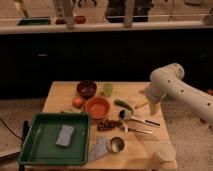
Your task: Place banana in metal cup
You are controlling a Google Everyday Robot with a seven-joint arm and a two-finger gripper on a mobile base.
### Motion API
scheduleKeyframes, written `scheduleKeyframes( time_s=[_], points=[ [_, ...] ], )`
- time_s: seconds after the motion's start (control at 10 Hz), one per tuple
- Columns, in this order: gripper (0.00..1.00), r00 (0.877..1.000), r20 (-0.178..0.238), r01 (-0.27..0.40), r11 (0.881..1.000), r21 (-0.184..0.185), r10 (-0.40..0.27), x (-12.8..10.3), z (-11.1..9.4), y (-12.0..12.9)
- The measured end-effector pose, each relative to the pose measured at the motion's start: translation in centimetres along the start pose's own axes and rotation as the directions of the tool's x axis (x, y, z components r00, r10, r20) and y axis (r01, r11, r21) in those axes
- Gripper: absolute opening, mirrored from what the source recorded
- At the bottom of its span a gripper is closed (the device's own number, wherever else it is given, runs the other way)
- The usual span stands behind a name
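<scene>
Looking across a wooden table [60, 95] in front of a dark counter, we see one white robot arm [172, 82] reaching in from the right. Its gripper [153, 102] hangs pointing downward, well to the right of the orange bowl [97, 107] and beyond the dark green vegetable [123, 104] that lies beside that bowl.

The banana [141, 104], small and pale yellow, lies flat on the table, also right of the orange bowl and just beside the gripper. We judge that the arm is there to line up a grasp, since the fruit must be picked up before it can go anywhere. The jaws are spread, but we cannot tell whether they touch the banana.

The metal cup [117, 144], small and shiny, stands upright in front of the orange bowl and slightly to its right, well apart from the banana. It looks unfilled, so the placing is not yet done.

A white paper cup [164, 152] stands further right of the orange bowl, near the front corner. A green tray [35, 150] holding a grey sponge [65, 135] sits in front of the orange bowl, to its left.
</scene>
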Motion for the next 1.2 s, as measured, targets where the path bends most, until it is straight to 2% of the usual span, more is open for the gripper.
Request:
scheduleKeyframes(
  time_s=[0.2, 0.8, 0.9, 1.2],
  points=[
    [0.77, 1.0, 0.012, 0.026, 0.999, -0.018, -0.026, 0.1, 1.1, -1.3],
    [0.77, 0.999, 0.026, 0.042, 0.997, -0.064, -0.04, 1.4, 5.1, -2.4],
    [0.77, 0.999, 0.017, 0.036, 0.997, -0.074, -0.035, 2.7, 6.4, -3.3],
    [0.77, 1.0, 0.003, 0.019, 0.996, -0.089, -0.019, 4.2, 8.6, -4.9]
  ],
)
